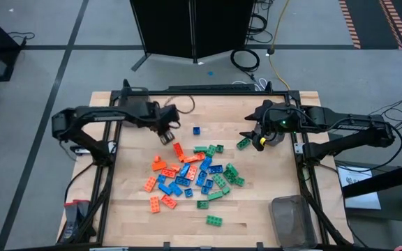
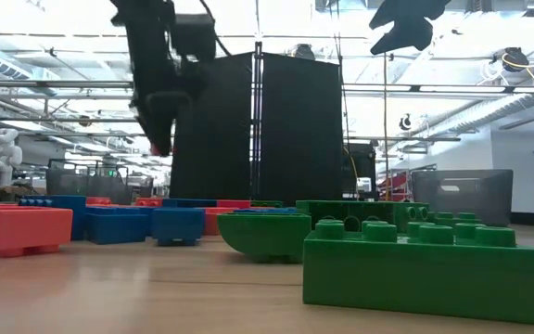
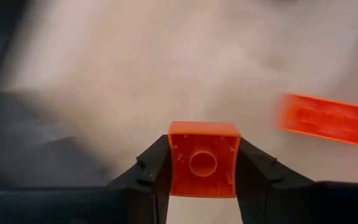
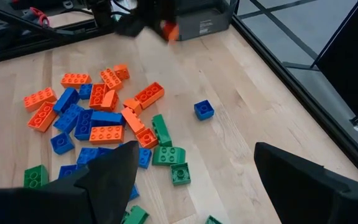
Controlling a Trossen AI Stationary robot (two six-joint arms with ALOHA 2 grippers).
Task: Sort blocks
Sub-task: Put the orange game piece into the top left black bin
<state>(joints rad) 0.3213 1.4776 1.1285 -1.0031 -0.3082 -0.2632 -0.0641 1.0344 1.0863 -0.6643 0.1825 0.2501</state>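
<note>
Orange, blue and green blocks lie in a loose pile [image 1: 194, 178] in the middle of the wooden table [image 1: 138, 223]; the same pile [image 4: 98, 121] shows in the right wrist view. My left gripper [image 1: 165, 136] hangs above the table at the pile's far left, shut on a small orange block [image 3: 204, 158], which also shows from across the table [image 4: 169, 30]. My right gripper [image 1: 255, 138] hovers over the table's right half, open, with nothing between its fingers [image 4: 114, 174]. My left gripper pinches the small orange block by two opposite side walls [image 3: 174, 163] between its two fingers. A face with a round ring on it is turned toward the wrist camera. The fingers come steeply from above. The block hangs clear of the table.
A single blue block [image 1: 196, 130] lies on the far side of the pile, a green one [image 1: 243, 143] beside my right gripper, another green one [image 1: 214, 220] near the front edge. A translucent grey bin [image 1: 292, 219] stands at the front right corner. A black frame rail [image 1: 215, 90] edges the table.
</note>
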